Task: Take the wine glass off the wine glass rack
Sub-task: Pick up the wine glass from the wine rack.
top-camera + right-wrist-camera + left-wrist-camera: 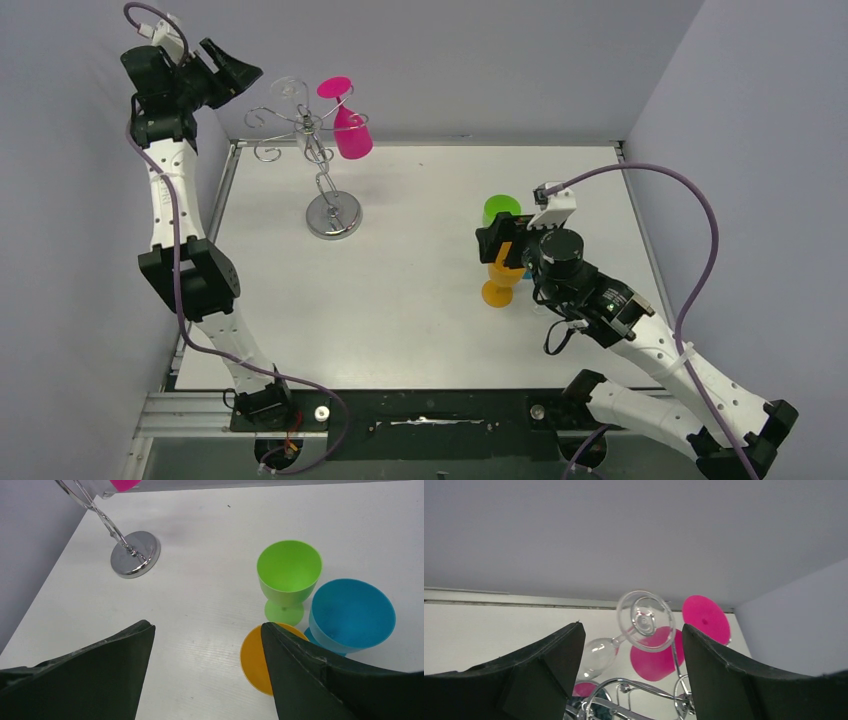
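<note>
The wine glass rack [318, 150] is a silver wire stand on a round shiny base [334, 215] at the table's back left. Two wine glasses hang upside down from its scroll arms: a clear wine glass [290, 90] and a pink wine glass [352, 133]. My left gripper [238, 78] is raised beside the rack top, to its left, and is open. In the left wrist view the clear glass's foot [645, 621] shows just beyond the open left gripper [632, 626], with the pink glass [656, 656] behind it. My right gripper [500, 248] stands open and empty.
A green glass [289, 572], a blue glass [350, 615] and an orange glass [252, 655] stand together on the table's right half, close by the right gripper [207, 625]. The rack base [136, 555] shows far left. Grey walls enclose the table.
</note>
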